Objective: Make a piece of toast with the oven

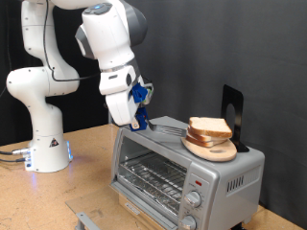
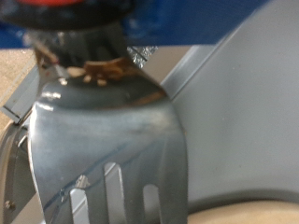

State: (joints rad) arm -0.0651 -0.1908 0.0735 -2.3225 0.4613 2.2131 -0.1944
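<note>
The silver-grey oven (image 1: pixel 192 177) stands at the exterior view's bottom right, and its wire rack (image 1: pixel 153 177) shows through the front. My gripper (image 1: pixel 136 110) hangs just above the oven's top, at its left end, shut on a metal spatula (image 1: pixel 153 123). The blade reaches out over the oven's top towards a pile of bread slices. In the wrist view the slotted steel spatula blade (image 2: pixel 103 140) fills the picture, with reflections at its neck. The piece of toast itself is out of view.
A round wooden plate (image 1: pixel 213 151) with a pile of bread slices (image 1: pixel 208 129) sits on the oven's top, with a black stand (image 1: pixel 233 110) behind it. The robot's white base (image 1: pixel 43 144) stands on the wooden table (image 1: pixel 82 187) at the left. A grey edge (image 1: pixel 91 222) shows at the bottom.
</note>
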